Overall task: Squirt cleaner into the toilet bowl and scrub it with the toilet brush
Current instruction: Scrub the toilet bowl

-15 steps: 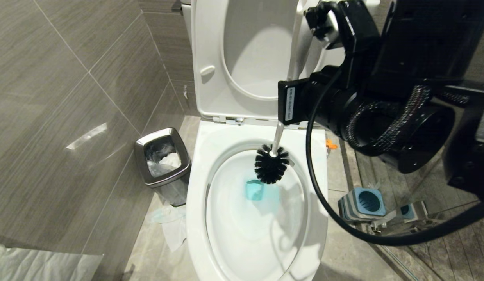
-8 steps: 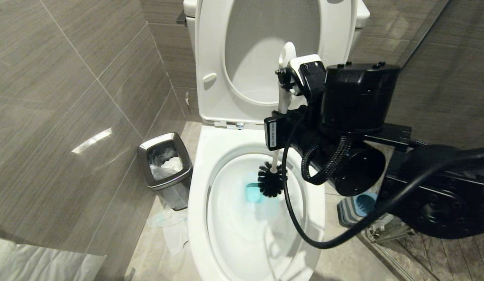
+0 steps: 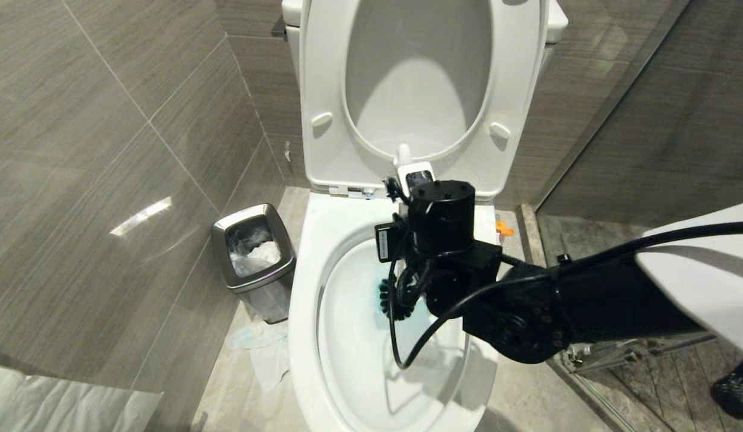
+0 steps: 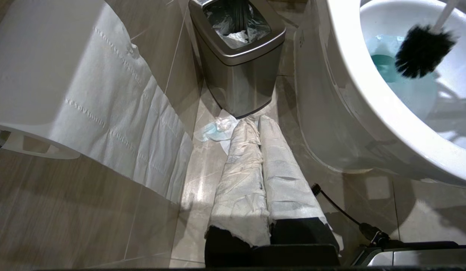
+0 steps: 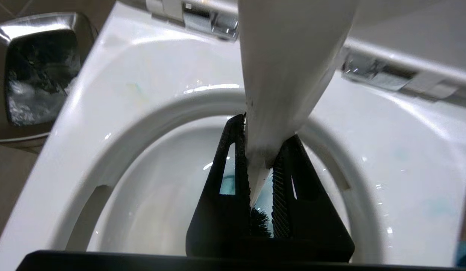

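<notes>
The toilet bowl (image 3: 308, 336) stands with seat and lid raised. My right gripper (image 3: 410, 180) hangs over the bowl's back, pointing forward, shut on the whitish handle of the toilet brush (image 3: 402, 155). In the right wrist view the handle (image 5: 289, 75) is pinched between the black fingers (image 5: 233, 150) of this gripper (image 5: 264, 131). The black bristle head (image 4: 422, 51) is down at the turquoise cleaner (image 4: 383, 64) in the water; in the head view my arm mostly hides it. My left gripper (image 4: 255, 122), its fingers wrapped in white paper, is parked low beside the bowl (image 4: 353, 124), shut and empty.
A square steel waste bin (image 3: 254, 258) stands on the floor left of the toilet, with crumpled tissue (image 3: 260, 348) beside it. A toilet paper roll (image 4: 67, 75) hangs on the left wall. A glass partition (image 3: 593, 138) closes off the right side.
My right arm has dropped and reached further out over the bowl. The brush head has gone from above the water down into the turquoise pool. The left arm has stayed still.
</notes>
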`<state>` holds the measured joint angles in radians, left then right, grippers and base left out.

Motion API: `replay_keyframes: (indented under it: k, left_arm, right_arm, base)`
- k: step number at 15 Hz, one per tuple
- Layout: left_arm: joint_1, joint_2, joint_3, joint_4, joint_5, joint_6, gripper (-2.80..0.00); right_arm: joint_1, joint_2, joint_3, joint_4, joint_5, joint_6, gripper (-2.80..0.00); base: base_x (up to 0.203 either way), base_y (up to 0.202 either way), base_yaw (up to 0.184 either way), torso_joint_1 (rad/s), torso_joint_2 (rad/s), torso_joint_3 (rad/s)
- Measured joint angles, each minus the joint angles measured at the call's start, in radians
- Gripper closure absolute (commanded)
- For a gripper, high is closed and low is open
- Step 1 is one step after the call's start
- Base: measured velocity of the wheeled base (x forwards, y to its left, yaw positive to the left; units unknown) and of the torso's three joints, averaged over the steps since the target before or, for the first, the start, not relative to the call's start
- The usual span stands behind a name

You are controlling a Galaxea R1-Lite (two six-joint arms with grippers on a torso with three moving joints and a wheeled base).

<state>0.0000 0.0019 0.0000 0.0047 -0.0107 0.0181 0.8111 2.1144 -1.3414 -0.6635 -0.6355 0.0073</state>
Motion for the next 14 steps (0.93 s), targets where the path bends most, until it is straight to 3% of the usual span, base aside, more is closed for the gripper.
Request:
replay_keyframes:
  k: [6, 10, 14]
  left_arm:
    - [0.0, 0.0, 0.0, 0.0, 0.0, 0.001, 0.0]
    - [0.0, 0.0, 0.0, 0.0, 0.0, 0.0, 0.0]
    - [0.0, 0.0, 0.0, 0.0, 0.0, 0.0, 0.0]
  right_arm:
    - [-0.048, 0.235, -0.194, -0.005, -0.001, 0.018, 0.0]
    - [-0.094, 0.361, -0.377, -0.004, -0.005, -0.043, 0.0]
    - [-0.098, 0.434, -0.445, -0.005, -0.007, -0.072, 0.0]
  base:
    - [0.0, 0.0, 0.0, 0.0, 0.0, 0.0]
    - [0.0, 0.0, 0.0, 0.0, 0.0, 0.0]
    - [0.0, 0.0, 0.0, 0.0, 0.0, 0.0]
